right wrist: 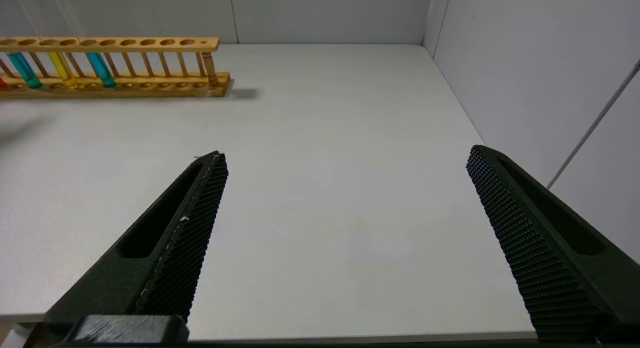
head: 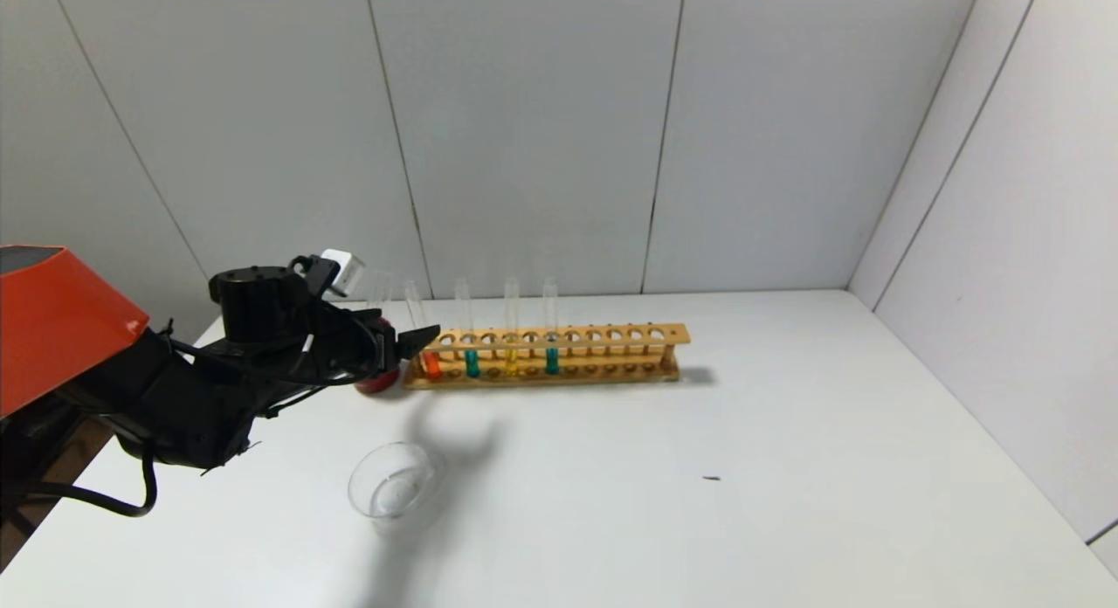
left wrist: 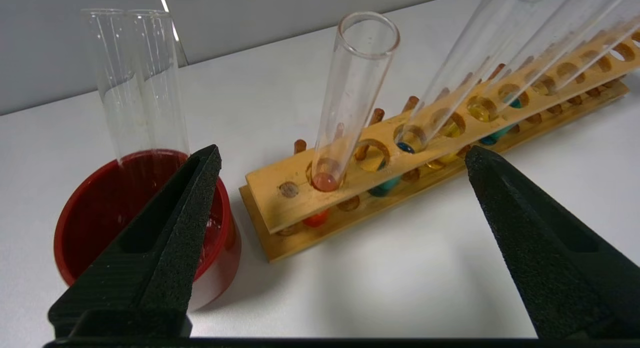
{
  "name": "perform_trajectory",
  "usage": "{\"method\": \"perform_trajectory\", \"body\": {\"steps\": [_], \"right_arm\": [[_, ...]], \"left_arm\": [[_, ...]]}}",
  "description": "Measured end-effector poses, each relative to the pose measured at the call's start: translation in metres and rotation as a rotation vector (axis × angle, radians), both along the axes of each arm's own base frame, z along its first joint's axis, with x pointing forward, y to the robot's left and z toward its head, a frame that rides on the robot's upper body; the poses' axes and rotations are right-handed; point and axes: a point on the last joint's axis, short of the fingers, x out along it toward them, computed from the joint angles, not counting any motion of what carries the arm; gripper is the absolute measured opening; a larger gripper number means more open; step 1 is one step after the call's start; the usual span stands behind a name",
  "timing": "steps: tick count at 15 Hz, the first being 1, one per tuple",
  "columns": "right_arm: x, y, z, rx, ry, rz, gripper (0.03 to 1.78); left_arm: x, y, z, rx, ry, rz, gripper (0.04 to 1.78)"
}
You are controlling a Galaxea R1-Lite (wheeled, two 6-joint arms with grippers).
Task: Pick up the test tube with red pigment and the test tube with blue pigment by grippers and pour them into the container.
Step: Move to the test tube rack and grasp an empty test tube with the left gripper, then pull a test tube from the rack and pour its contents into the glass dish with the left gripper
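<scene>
The test tube with red pigment [head: 431, 362] stands in the leftmost used hole of the wooden rack [head: 611, 337]; in the left wrist view the tube [left wrist: 350, 98] leans slightly. Two tubes of teal-blue liquid stand in the rack, one [head: 472, 362] next to the red tube and one [head: 551, 359] beyond the yellow tube [head: 511, 359]. My left gripper [head: 410, 346] is open at the rack's left end, and the red tube shows between its fingers [left wrist: 342, 153], untouched. The clear glass container [head: 393, 486] sits nearer me. My right gripper [right wrist: 345, 155] is open and empty over bare table.
A dark red cup [left wrist: 100, 213] holding empty glass tubes [left wrist: 135, 78] stands just left of the rack, close to one left finger. The rack [right wrist: 125, 85] lies far from the right gripper. Walls close the table at the back and right.
</scene>
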Motion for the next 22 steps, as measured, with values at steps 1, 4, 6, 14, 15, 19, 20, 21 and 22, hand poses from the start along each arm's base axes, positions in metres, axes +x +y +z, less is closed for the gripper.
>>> {"method": "perform_trajectory", "body": {"steps": [1,4,6,14,15,19,20,21,22], "right_arm": [[0.000,0.000,0.000,0.000,0.000,0.000,1.75],[0.000,0.000,0.000,0.000,0.000,0.000,1.75],[0.000,0.000,0.000,0.000,0.000,0.000,1.75],[0.000,0.000,0.000,0.000,0.000,0.000,1.75],[0.000,0.000,0.000,0.000,0.000,0.000,1.75],[0.000,0.000,0.000,0.000,0.000,0.000,1.75],[0.000,0.000,0.000,0.000,0.000,0.000,1.75],[0.000,0.000,0.000,0.000,0.000,0.000,1.75],[0.000,0.000,0.000,0.000,0.000,0.000,1.75]], "left_arm": [[0.003,-0.001,-0.001,0.001,-0.002,0.000,1.72],[0.010,-0.002,-0.004,0.003,-0.001,0.001,1.72],[0.014,-0.003,-0.005,0.003,-0.004,0.000,1.72],[0.017,-0.014,-0.011,0.008,0.005,-0.016,0.87],[0.017,-0.014,-0.013,0.010,0.009,-0.014,0.68],[0.019,-0.015,-0.017,0.013,0.017,-0.014,0.30],[0.019,-0.015,-0.018,0.014,0.018,-0.014,0.30],[0.019,-0.016,-0.019,0.014,0.019,-0.017,0.30],[0.020,-0.017,-0.020,0.014,0.020,-0.018,0.30]]}}
